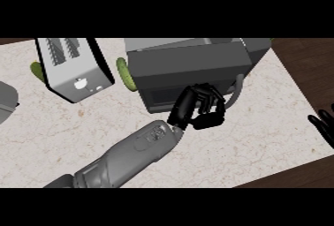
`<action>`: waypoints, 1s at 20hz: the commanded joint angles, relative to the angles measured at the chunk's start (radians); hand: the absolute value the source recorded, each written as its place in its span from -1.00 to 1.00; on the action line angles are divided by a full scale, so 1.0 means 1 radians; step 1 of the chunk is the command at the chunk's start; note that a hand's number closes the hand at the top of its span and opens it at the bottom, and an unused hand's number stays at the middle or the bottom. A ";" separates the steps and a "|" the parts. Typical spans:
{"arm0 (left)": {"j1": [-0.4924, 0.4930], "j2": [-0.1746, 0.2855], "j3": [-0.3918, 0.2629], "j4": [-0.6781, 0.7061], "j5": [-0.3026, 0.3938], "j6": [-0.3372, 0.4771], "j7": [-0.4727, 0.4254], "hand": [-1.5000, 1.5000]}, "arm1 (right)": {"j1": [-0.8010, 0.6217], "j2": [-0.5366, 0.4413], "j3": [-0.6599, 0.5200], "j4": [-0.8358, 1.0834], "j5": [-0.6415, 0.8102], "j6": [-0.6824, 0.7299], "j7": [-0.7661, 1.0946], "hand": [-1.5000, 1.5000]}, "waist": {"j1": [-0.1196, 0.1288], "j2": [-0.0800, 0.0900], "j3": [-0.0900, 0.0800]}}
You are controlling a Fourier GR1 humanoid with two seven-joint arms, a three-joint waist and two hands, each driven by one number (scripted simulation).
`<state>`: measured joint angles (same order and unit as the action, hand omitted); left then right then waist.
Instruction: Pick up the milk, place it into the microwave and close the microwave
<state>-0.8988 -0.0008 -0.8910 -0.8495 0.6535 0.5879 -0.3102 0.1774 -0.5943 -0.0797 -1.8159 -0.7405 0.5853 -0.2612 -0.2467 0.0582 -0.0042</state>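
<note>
Left hand (198, 111): being held curled at microwave (189, 62) front, visibly empty.
Milk: unseen; judged light, crushable; sides being preferred.

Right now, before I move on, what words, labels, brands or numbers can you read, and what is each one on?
No readable text in the head view.
Toaster: small pale mark low on its front, too blurred to read.
Left forearm: mottled pale patch just behind the left robot hand, no letters to make out.
Microwave: no label, brand or number shows.
</note>
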 commanded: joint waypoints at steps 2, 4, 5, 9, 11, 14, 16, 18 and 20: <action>-0.085 0.001 0.074 0.079 0.069 -0.005 -0.028 1.00 | 0.003 -0.015 -0.008 -0.010 -0.025 0.003 0.016 -1.00 | -0.018 0.005 0.001; -0.073 0.001 0.079 0.091 0.091 -0.016 -0.058 1.00 | 0.000 -0.014 -0.013 -0.009 -0.035 0.010 0.010 -1.00 | -0.024 0.011 0.002; -0.089 0.001 0.081 0.096 0.098 -0.026 -0.061 1.00 | -0.011 -0.018 -0.015 -0.024 -0.048 -0.005 0.022 -1.00 | -0.021 0.009 0.000; -0.081 0.001 0.095 0.117 0.155 -0.039 -0.072 1.00 | -0.009 -0.022 -0.024 -0.019 -0.071 -0.001 0.025 -1.00 | -0.036 0.017 0.001; -0.083 0.001 0.111 0.125 0.187 -0.046 -0.067 1.00 | -0.027 -0.031 -0.026 -0.019 -0.080 -0.002 0.033 -1.00 | -0.024 0.021 0.001; -0.080 0.001 0.115 0.143 0.206 -0.026 -0.088 1.00 | -0.024 -0.040 -0.022 -0.025 -0.085 0.007 0.041 -1.00 | -0.021 0.019 0.002; -0.075 0.001 0.093 0.155 0.197 -0.001 -0.110 1.00 | -0.030 -0.040 -0.019 -0.031 -0.092 0.019 0.037 -1.00 | -0.027 0.023 0.003; -0.076 0.001 0.098 0.133 0.204 0.013 -0.150 1.00 | -0.039 -0.045 -0.016 -0.041 -0.103 0.031 0.037 -1.00 | -0.029 0.024 0.002; -0.082 0.001 0.108 0.146 0.219 0.015 -0.158 1.00 | -0.039 -0.047 -0.016 -0.043 -0.115 0.035 0.039 -1.00 | -0.022 0.025 0.002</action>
<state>-0.9219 -0.0012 -0.8708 -0.8092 0.8472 0.5729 -0.4441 0.1449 -0.6372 -0.0987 -1.8512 -0.8371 0.6083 -0.2238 -0.2712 0.0699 -0.0007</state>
